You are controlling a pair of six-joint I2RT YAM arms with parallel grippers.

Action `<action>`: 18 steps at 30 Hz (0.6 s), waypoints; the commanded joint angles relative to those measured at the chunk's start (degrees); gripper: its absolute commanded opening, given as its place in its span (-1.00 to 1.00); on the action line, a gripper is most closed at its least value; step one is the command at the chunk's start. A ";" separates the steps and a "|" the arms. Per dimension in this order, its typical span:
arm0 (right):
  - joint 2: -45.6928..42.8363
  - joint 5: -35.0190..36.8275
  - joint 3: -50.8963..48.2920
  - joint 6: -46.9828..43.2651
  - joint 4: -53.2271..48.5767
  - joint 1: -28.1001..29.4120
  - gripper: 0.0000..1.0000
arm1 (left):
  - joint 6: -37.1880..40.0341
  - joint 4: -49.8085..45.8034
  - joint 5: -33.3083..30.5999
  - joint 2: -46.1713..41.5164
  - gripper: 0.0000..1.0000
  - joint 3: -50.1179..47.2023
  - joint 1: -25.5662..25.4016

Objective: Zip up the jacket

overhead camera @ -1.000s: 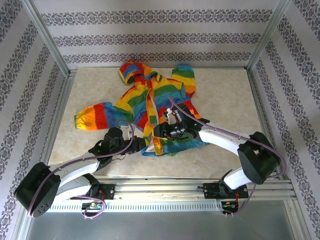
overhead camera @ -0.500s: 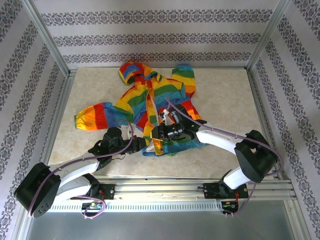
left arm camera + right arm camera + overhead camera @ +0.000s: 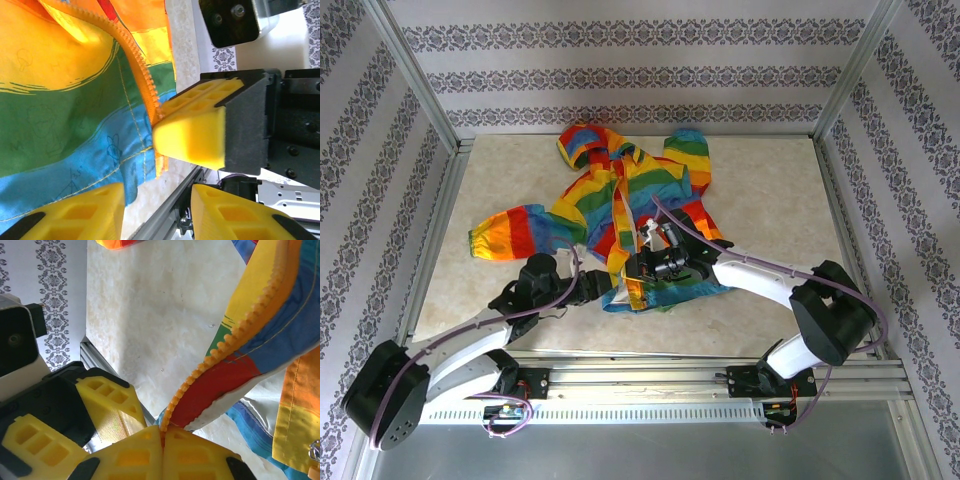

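Left tool [image 3: 159, 215] newly apart beside jacket [image 3: 65, 110] hem, right tool [image 3: 162, 437] clamped on its zipper [image 3: 235, 340].

The left arm [image 3: 470, 338] and the right arm [image 3: 760, 275] have smooth white shells between bulky black joint housings. A thin purple cable [image 3: 770, 263] runs along each. The fingers [image 3: 195, 460] are bright yellow moulded blocks with square recesses, set on black carriers fastened with small dark screws [image 3: 238, 9].

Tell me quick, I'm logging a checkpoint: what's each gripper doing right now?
Left gripper: open, holding nothing.
Right gripper: closed on the jacket at its orange zipper edge.
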 commanded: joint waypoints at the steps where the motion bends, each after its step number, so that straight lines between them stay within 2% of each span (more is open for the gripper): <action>1: -1.89 1.12 0.44 -0.79 -0.53 0.75 -1.00 | 2.09 -4.53 0.33 -2.30 -0.18 2.33 1.28; 7: -1.69 1.30 0.88 -0.81 -0.61 0.83 -1.00 | 1.84 -4.40 0.50 -2.81 -0.17 2.72 2.08; 18: -1.00 1.31 1.37 -0.44 -0.24 0.91 -1.00 | -1.28 4.91 3.79 3.62 -0.17 2.44 2.05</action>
